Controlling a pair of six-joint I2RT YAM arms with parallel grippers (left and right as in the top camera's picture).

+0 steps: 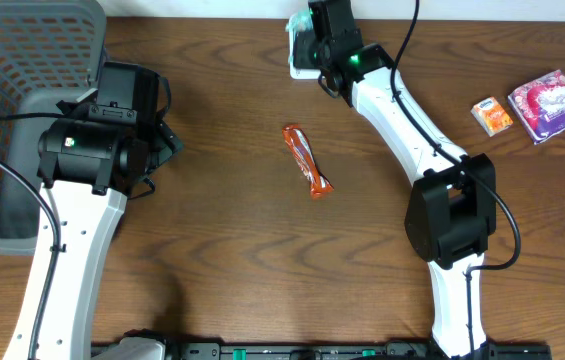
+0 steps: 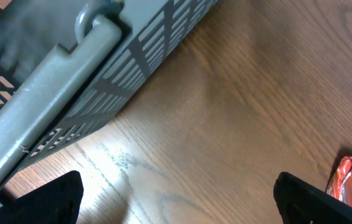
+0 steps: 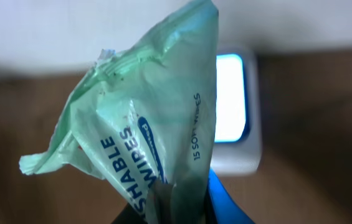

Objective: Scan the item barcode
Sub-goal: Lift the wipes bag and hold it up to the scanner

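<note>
Tightly in right hand (image 3: 174,208), wipes pack (image 3: 147,118); scanner (image 3: 233,109) beyond

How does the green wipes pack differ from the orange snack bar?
The wipes pack is green; the snack bar is orange. The wipes pack is pinched in the right end effector before the scanner; the snack bar lies loose on the table. The wipes pack looks broad and crumpled, the snack bar narrow. Both are wrapped items.

Pale green soft plastic wipes pack (image 3: 157,124): lower end hidden inside right gripper (image 3: 176,211); printed wording partly lost in creases. White box scanner with blue-lit window (image 3: 233,106), directly behind pack: blurred, left portion covered.
</note>
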